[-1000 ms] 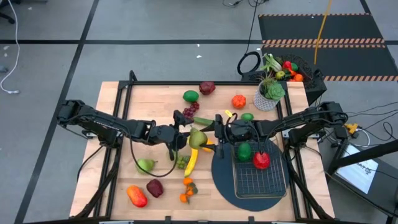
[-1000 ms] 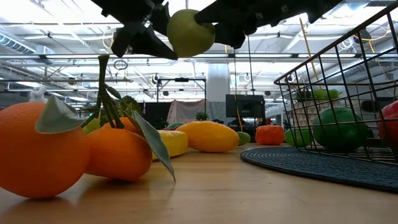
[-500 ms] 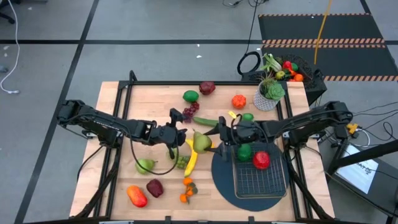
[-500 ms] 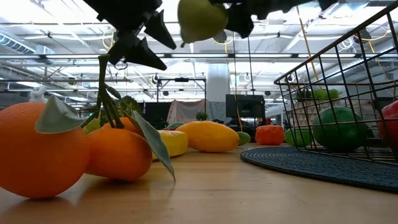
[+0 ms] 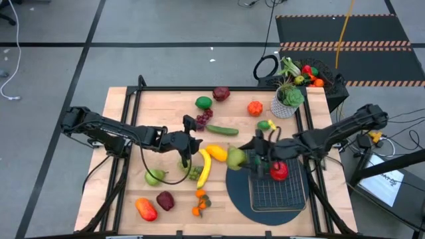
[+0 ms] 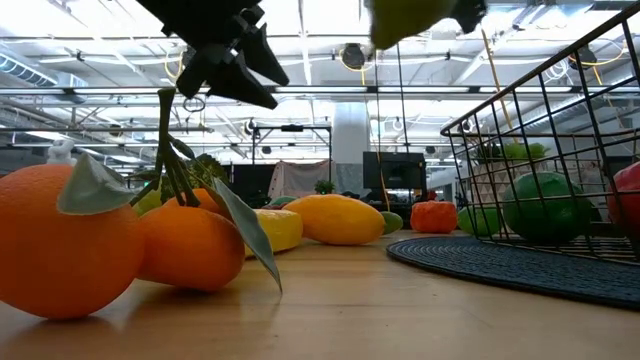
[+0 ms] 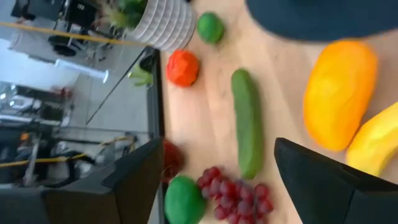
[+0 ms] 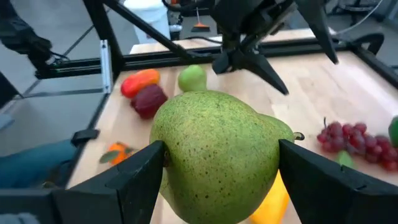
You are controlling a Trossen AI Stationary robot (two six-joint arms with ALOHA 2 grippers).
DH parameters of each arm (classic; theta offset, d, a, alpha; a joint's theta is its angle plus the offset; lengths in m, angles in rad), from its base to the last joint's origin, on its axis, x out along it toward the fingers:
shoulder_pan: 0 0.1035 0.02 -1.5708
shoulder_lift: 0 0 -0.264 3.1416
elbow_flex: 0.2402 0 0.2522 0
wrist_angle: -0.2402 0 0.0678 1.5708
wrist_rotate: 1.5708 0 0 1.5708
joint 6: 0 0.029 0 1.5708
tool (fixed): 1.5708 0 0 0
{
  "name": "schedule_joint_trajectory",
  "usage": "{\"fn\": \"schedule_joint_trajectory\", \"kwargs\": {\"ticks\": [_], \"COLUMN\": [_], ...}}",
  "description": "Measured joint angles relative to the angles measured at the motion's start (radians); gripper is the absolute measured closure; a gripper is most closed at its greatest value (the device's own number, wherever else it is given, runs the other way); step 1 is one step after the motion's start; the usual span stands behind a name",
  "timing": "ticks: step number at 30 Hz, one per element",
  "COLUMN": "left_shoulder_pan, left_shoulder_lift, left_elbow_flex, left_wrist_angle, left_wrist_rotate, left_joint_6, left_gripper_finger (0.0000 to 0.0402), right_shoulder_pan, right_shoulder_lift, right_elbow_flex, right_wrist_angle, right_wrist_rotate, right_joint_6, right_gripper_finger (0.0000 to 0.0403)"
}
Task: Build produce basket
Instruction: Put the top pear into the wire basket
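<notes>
The right gripper has its jaws clenched on a speckled green plastic pear, which fills the space between the two dark fingers in the right wrist view. From above, the pear hangs just beside the left end of the rectangular dark wire-mesh basket, over the edge of the dark round mat. A second ago that pear sat between both grippers near the middle of the bench; half a second ago the left jaws had let go of it. Now the right arm has carried it towards the basket, so the handover looks complete and the next step is likely the drop.

The left gripper has its jaws released and holds nothing, hovering above the yellow plastic banana and the green grapes; it has barely moved.

In the basket already lie a round red apple and a green fruit. Out on the wooden bench wait a long green cucumber, purple grapes, a yellow-orange mango-like fruit, and leafy oranges.
</notes>
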Motion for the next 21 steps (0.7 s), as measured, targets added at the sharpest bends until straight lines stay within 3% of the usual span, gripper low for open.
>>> {"fn": "schedule_joint_trajectory", "kwargs": {"ticks": [12, 21], "left_shoulder_pan": [-0.011, -0.011], "left_shoulder_lift": [0.0, 0.0], "left_elbow_flex": [0.0, 0.0], "left_wrist_angle": [0.007, 0.007], "left_wrist_rotate": [0.01, 0.01], "left_joint_6": [-0.031, -0.033], "left_gripper_finger": [0.0112, 0.0114], "right_shoulder_pan": [0.205, 0.316], "right_shoulder_lift": [-0.177, -0.2], "right_elbow_flex": [0.0, 0.0], "right_wrist_angle": [-0.39, -0.56], "right_wrist_rotate": [0.027, 0.0], "right_joint_6": [0.429, 0.665], "right_gripper_finger": [0.0115, 0.0115]}}
